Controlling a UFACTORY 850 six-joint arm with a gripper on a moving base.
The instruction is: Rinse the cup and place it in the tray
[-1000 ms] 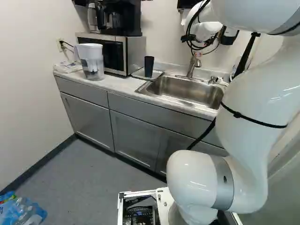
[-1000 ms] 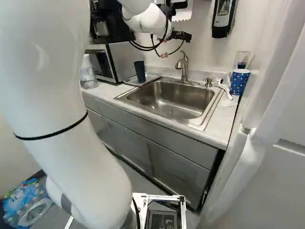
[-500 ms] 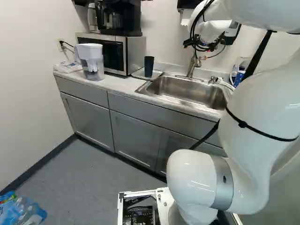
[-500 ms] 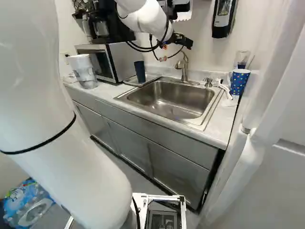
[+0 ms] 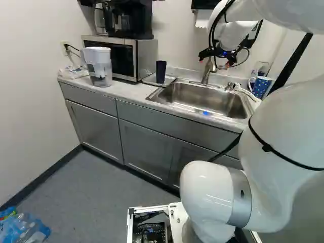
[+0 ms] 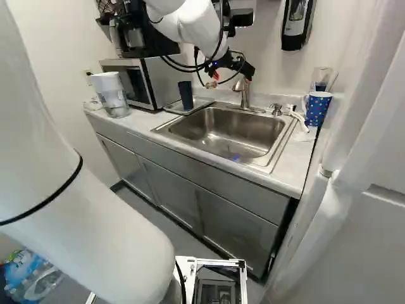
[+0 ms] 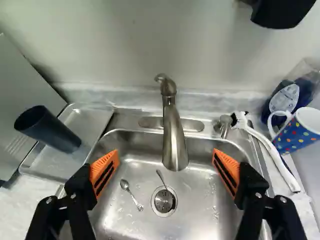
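My gripper (image 6: 231, 71) hangs in front of the wall, near the faucet. In the wrist view the gripper (image 7: 166, 159) is open, with orange pads wide apart; nothing is held, and the faucet (image 7: 174, 142) shows between them. A dark cup (image 7: 50, 131) (image 6: 185, 95) stands upright on the metal tray (image 7: 86, 119), beside the sink (image 6: 243, 133). A blue mug with coloured dots (image 7: 298, 134) (image 6: 317, 109) stands on the counter on the sink's other side.
Two spoons, one (image 7: 131, 194) beside the drain and another (image 7: 161, 176) at it, lie in the basin. A white brush (image 7: 270, 150) and a blue soap bottle (image 7: 290, 97) are near the mug. A microwave (image 5: 119, 58) and pitcher (image 5: 99, 68) stand beyond the tray.
The arm has swung and lowered, bringing the gripper down nearer the faucet and tilting it more downward. A blue light spot now shows at the sink's front. Cup, tray and base have stayed put.
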